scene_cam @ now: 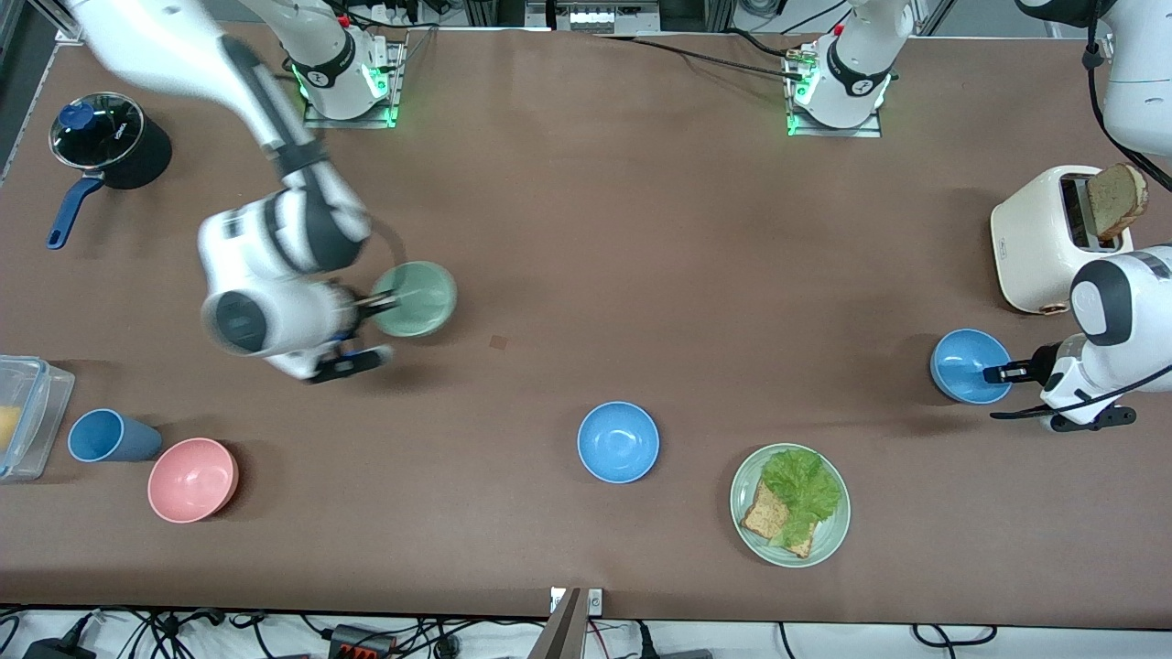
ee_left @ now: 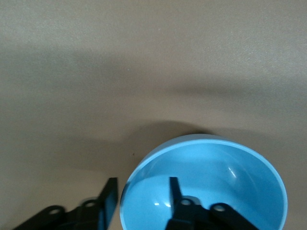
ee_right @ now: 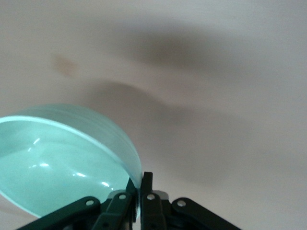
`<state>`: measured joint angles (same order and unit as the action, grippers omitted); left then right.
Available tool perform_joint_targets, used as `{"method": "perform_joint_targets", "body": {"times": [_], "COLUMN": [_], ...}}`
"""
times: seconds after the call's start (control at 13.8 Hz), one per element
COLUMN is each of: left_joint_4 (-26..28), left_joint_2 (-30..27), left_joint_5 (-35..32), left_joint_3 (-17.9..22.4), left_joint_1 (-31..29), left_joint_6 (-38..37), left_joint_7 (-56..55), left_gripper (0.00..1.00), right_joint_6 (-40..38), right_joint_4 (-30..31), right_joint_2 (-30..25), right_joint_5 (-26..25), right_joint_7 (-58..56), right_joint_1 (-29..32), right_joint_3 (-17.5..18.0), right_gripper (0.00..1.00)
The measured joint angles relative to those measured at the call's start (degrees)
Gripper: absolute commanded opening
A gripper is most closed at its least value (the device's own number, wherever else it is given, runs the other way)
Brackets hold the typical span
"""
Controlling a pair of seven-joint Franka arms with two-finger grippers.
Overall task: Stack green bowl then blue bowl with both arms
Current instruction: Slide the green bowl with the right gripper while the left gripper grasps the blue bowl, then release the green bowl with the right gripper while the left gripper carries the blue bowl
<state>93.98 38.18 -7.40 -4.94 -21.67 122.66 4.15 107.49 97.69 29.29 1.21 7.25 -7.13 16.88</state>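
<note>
My right gripper [scene_cam: 385, 300] is shut on the rim of the green bowl [scene_cam: 417, 297] and holds it tilted, a little above the table, toward the right arm's end. In the right wrist view the green bowl [ee_right: 62, 163] is pinched between the shut gripper [ee_right: 140, 179]. My left gripper [scene_cam: 993, 373] is open at a blue bowl [scene_cam: 969, 364] that sits on the table beside the toaster. In the left wrist view the gripper [ee_left: 141, 184] straddles the rim of this blue bowl [ee_left: 216, 182], one finger inside and one outside. A second blue bowl [scene_cam: 618, 441] sits mid-table, nearer the front camera.
A pale-green plate [scene_cam: 829, 540] with toast and lettuce lies beside the second blue bowl. A pink bowl [scene_cam: 192, 479], a blue cup [scene_cam: 108, 436] and a clear container [scene_cam: 23, 416] stand at the right arm's end. A black pot [scene_cam: 110, 142] and a cream toaster [scene_cam: 1044, 238] stand farther back.
</note>
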Motion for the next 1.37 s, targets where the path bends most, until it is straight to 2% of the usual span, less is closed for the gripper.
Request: {"method": "perform_joint_targets", "body": {"times": [0.29,0.43,0.65,0.72,0.8,1.08,1.23,1.37], "left_joint_4": [-0.1,-0.4,-1.5,-1.9,-2.2,-2.5,-2.5,-2.5], "left_joint_2": [-0.1,-0.4,-1.5,-2.5,-3.9,-10.4,-12.6,-13.9], "left_joint_5": [0.0,0.2,1.2,1.5,1.7,2.1,2.2,3.4], "left_joint_3": [-0.2,-0.5,-1.6,-2.4,-3.2,-8.5,-10.9,-13.2], "left_joint_1": [-0.1,-0.1,-0.1,-0.1,-0.1,0.0,0.1,0.0], "left_joint_6": [-0.1,-0.9,-4.9,-7.2,-9.9,-18.8,-20.7,-22.4], "left_joint_7": [2.6,3.2,3.2,3.2,3.2,1.7,0.2,-2.4], "left_gripper": [0.01,0.01,0.01,0.01,0.01,0.01,0.01,0.01], "right_joint_6": [10.0,13.3,14.1,14.0,14.0,11.7,5.5,-2.0], "right_joint_4": [0.0,0.0,-0.4,-0.4,-0.4,-3.4,-8.1,-13.5], "right_joint_2": [3.8,7.0,9.4,9.3,9.4,7.3,2.9,-1.5], "right_joint_5": [0.0,0.1,3.2,3.6,3.9,4.0,3.9,3.7], "right_joint_7": [17.6,23.4,25.5,25.5,25.6,32.2,34.4,34.6], "right_joint_1": [-14.9,-19.1,-21.1,-21.2,-21.2,-20.3,-18.7,-14.3], "right_joint_3": [1.0,1.0,1.0,0.9,0.8,0.1,-0.9,-2.3], "right_gripper": [0.00,0.00,0.00,0.28,0.99,1.00,1.00,1.00]}}
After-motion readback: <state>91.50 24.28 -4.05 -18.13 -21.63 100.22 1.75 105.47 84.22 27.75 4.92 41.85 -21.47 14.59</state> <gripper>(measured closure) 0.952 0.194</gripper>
